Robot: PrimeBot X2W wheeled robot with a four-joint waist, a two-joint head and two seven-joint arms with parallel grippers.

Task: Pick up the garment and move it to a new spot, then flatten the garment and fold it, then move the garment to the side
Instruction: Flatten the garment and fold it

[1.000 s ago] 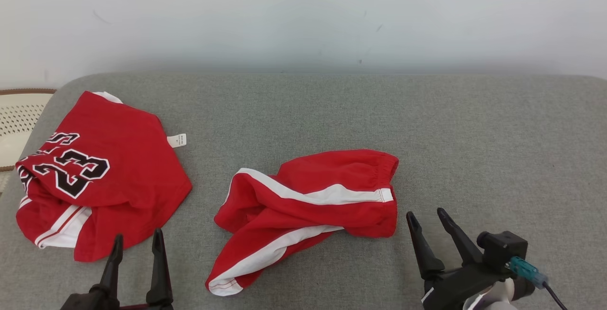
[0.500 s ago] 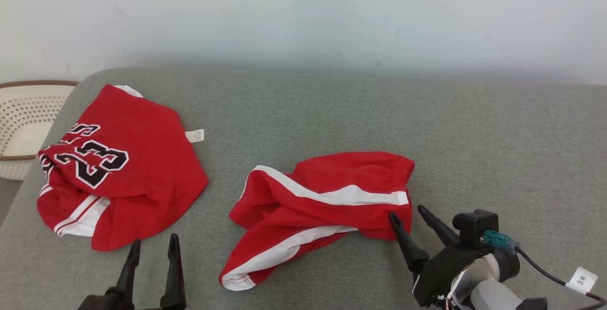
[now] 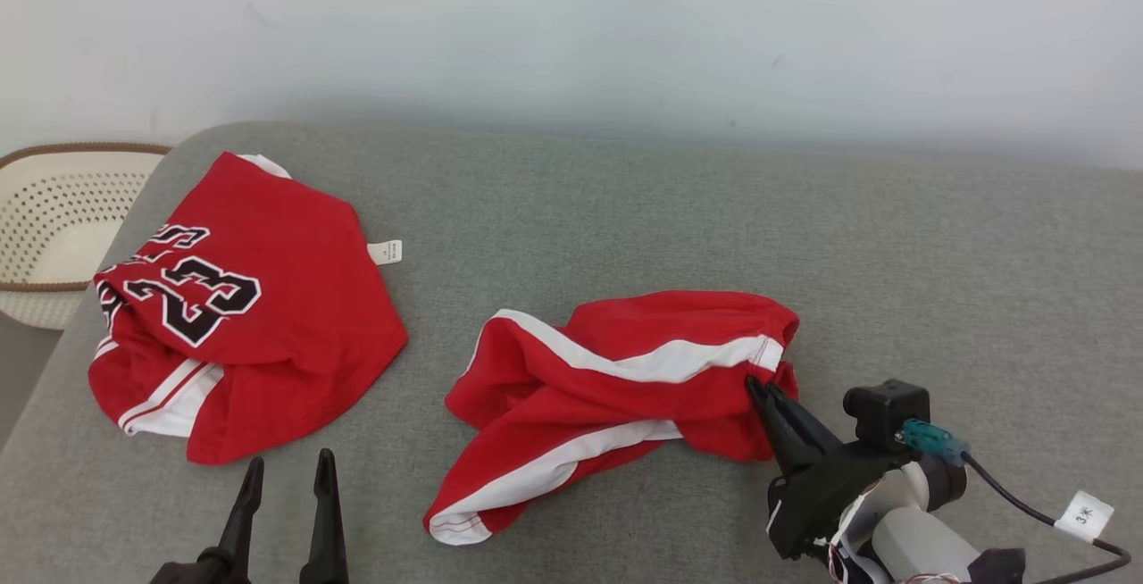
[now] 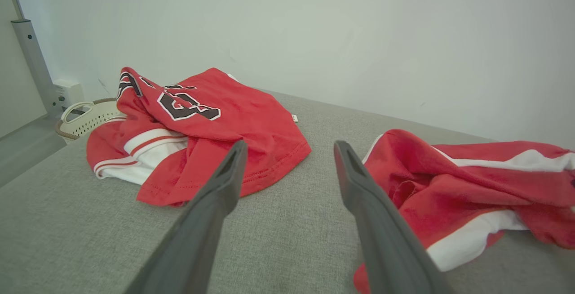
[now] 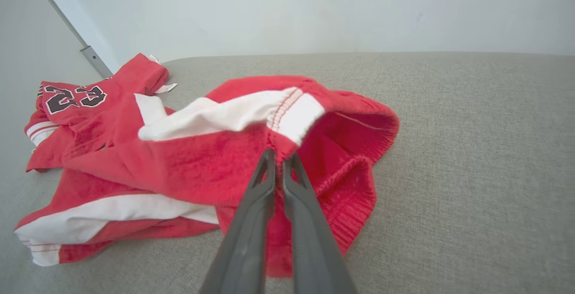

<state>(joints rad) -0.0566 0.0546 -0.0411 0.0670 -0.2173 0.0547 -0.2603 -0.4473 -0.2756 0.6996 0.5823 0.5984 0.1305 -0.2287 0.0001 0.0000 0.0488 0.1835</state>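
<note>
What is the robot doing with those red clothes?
The robot is grabbing the red shorts with the white stripes. Its right gripper is shut on the shorts' waistband end, and the rest of the shorts lies crumpled on the grey cushion. Its left gripper is open and holds nothing, between the shorts and the red jersey with the number 23. A white basket sits past the cushion's left end.
</note>
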